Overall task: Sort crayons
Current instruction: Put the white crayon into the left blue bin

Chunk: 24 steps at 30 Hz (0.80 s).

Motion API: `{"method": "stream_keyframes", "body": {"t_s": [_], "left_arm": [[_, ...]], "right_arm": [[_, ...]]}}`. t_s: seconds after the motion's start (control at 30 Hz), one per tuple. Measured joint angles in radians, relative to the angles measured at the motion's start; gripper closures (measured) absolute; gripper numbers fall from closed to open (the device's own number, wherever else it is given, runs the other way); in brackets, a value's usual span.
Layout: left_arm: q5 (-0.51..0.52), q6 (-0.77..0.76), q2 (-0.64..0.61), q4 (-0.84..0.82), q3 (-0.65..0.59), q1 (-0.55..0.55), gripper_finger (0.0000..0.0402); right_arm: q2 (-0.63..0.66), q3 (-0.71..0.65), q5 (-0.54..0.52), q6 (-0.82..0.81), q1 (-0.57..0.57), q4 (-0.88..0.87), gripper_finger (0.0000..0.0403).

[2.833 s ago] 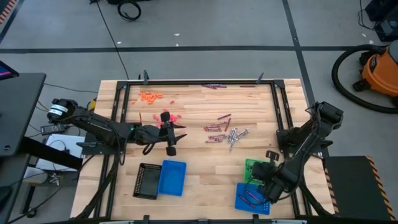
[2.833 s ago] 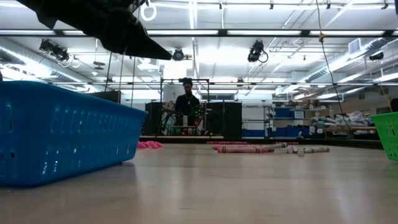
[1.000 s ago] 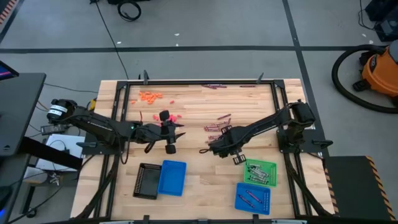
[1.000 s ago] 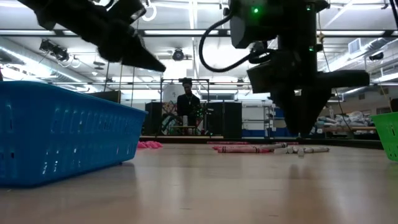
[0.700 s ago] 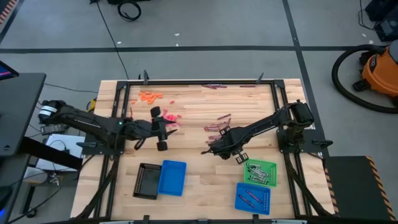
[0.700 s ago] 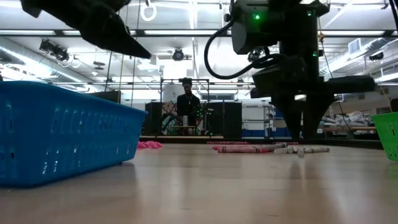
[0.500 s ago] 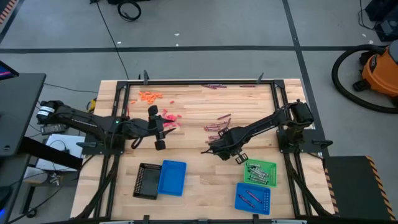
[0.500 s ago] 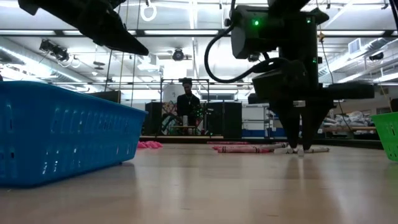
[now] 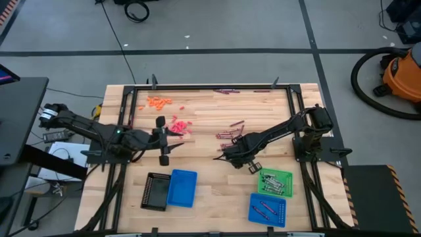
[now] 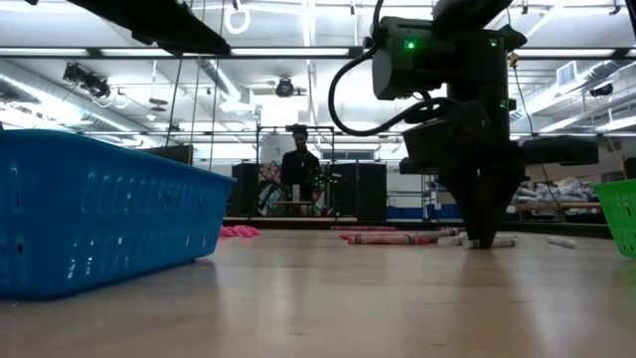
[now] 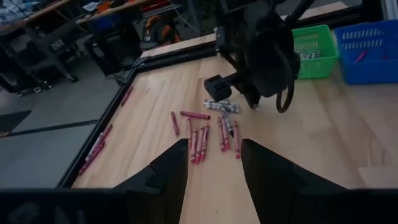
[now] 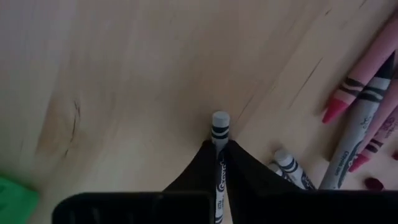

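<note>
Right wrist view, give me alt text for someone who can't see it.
The right gripper is shut on a silver-grey crayon, held low over the wooden table. More silver-grey and red-pink crayons lie loose beside it, and a corner of the green tray shows at the picture's edge.
</note>
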State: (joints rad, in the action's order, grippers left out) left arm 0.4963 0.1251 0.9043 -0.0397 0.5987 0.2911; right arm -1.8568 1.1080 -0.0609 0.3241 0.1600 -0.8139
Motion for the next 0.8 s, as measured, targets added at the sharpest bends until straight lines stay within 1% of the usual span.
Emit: {"method": "stream_keyframes", "body": {"t_s": [0.2,0.3,0.37,0.53,0.7,0.8], "left_arm": [[0.001,-0.006,-0.002,-0.015,0.000,0.000,0.0241],[0.001,-0.007,-0.002,-0.021,0.000,0.000,0.0241],[0.003,-0.007,-0.008,-0.032,0.000,0.013,0.0241],[0.000,-0.002,-0.096,-0.053,0.000,0.083,0.0241],[0.000,-0.014,-0.200,-0.073,0.000,0.136,0.0241],[-0.012,-0.042,-0.236,-0.080,0.000,0.173,0.0241]], "right_arm": [[-0.012,0.048,-0.046,-0.037,0.004,-0.009,0.0367],[-0.010,0.109,-0.045,-0.077,0.012,0.008,0.0366],[-0.010,0.154,-0.024,-0.113,0.017,0.019,0.0367],[-0.010,0.282,-0.016,-0.216,0.044,0.056,0.0367],[-0.009,0.348,-0.015,-0.261,0.078,0.225,0.0367],[-0.008,0.359,0.001,-0.282,0.091,0.331,0.0367]]}}
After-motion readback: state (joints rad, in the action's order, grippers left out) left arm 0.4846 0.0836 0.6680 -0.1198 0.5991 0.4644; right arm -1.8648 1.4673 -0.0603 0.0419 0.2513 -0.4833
